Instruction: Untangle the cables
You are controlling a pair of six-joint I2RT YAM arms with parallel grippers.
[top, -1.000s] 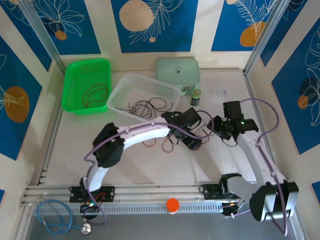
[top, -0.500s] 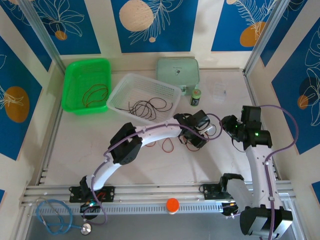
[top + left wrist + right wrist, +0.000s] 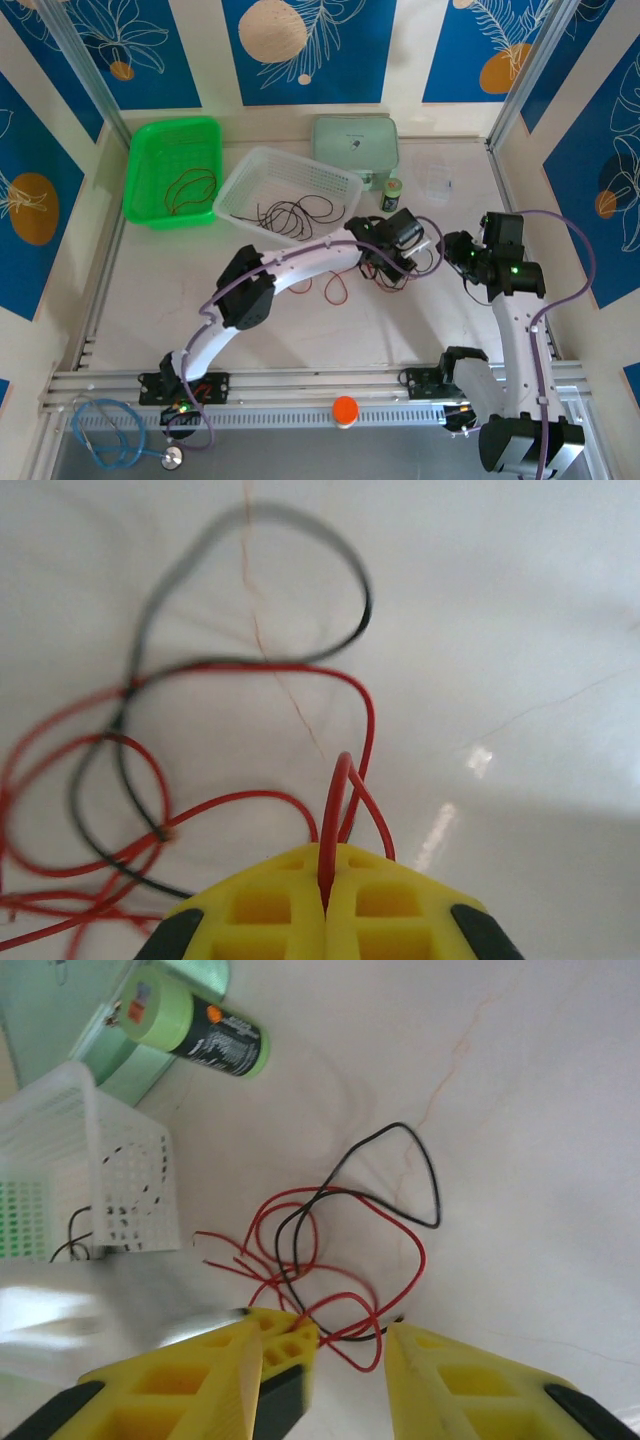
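Observation:
A thin red cable (image 3: 250,668) and a thin black cable (image 3: 300,525) lie tangled in loose loops on the white table. My left gripper (image 3: 326,858) is shut on a strand of the red cable, which arches up out of the closed yellow fingertips. In the right wrist view the red cable (image 3: 415,1250) and the black cable (image 3: 432,1185) spread just ahead of my right gripper (image 3: 325,1335), which is open. The left gripper's fingers (image 3: 290,1340) show beyond its jaws. From above, the left gripper (image 3: 412,255) is over the tangle (image 3: 335,290) and the right gripper is apart to its right.
A green basket (image 3: 140,170) holding a red wire stands at the back left. Beside it is a white basket (image 3: 232,190) with black wires. A pale green box (image 3: 355,145) and a small can (image 3: 391,194) stand behind the grippers. A stethoscope (image 3: 110,435) lies at the front left.
The left arm has reached further right with the red cable. The right arm pulled back to the right a second ago and is still moving slowly.

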